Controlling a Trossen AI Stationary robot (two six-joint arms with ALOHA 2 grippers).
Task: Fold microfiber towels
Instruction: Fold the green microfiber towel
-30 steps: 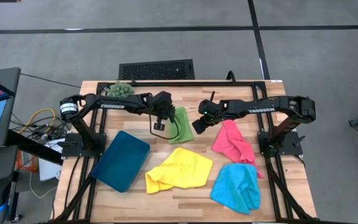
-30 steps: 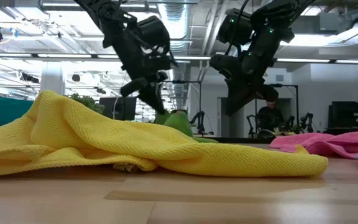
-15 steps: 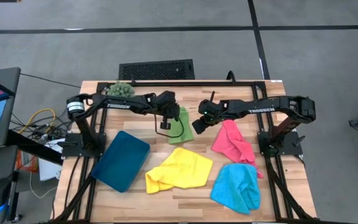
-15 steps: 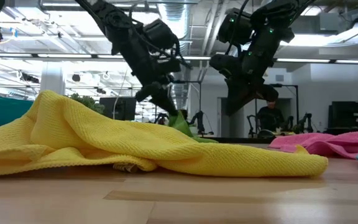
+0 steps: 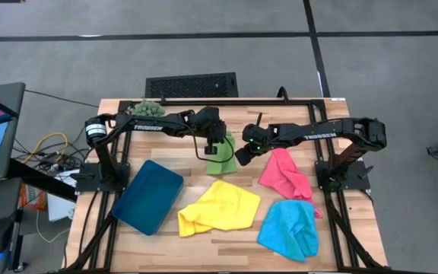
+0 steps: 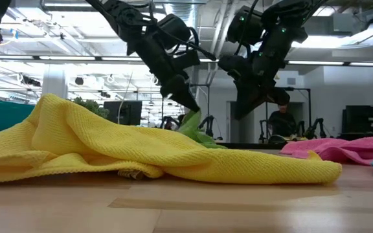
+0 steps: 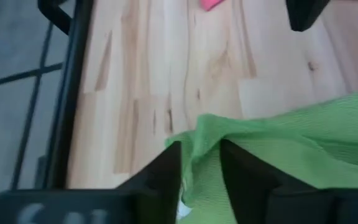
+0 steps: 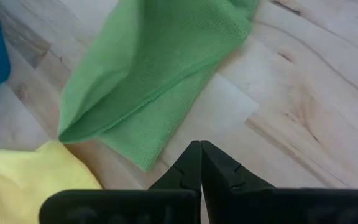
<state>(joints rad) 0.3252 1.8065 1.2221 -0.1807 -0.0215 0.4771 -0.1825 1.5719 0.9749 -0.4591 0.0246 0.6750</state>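
Note:
The green towel (image 5: 223, 160) lies crumpled on the wood at the table's middle, toward the far side. It also shows in the left wrist view (image 7: 303, 143) and the right wrist view (image 8: 154, 74). My left gripper (image 5: 217, 144) (image 7: 201, 152) is over its far end, partly open. My right gripper (image 5: 243, 152) (image 8: 201, 155) is shut and empty, above the table just right of the green towel. The yellow towel (image 5: 219, 207), pink towel (image 5: 286, 175) and light blue towel (image 5: 289, 228) lie crumpled nearer the front. My left gripper has a raised fold at the green towel's far left edge (image 7: 201, 134) between its two opening fingers. The fingers (image 6: 188, 100) slant down from the table's left. That part of the towel is drawn up a little (image 6: 193, 120); the remainder lies slack on the table.
A dark teal tray (image 5: 148, 195) lies at the front left. A spiky green plant ball (image 5: 147, 110) sits at the far left edge. Black frame rails (image 5: 333, 205) run along both sides. Bare wood (image 5: 181, 156) shows between the tray and the green towel.
My left gripper has gone toward the table's right edge, from beside the green towel onto its far end. The towel's end under it now stands a little higher in the low view. My right arm has kept still.

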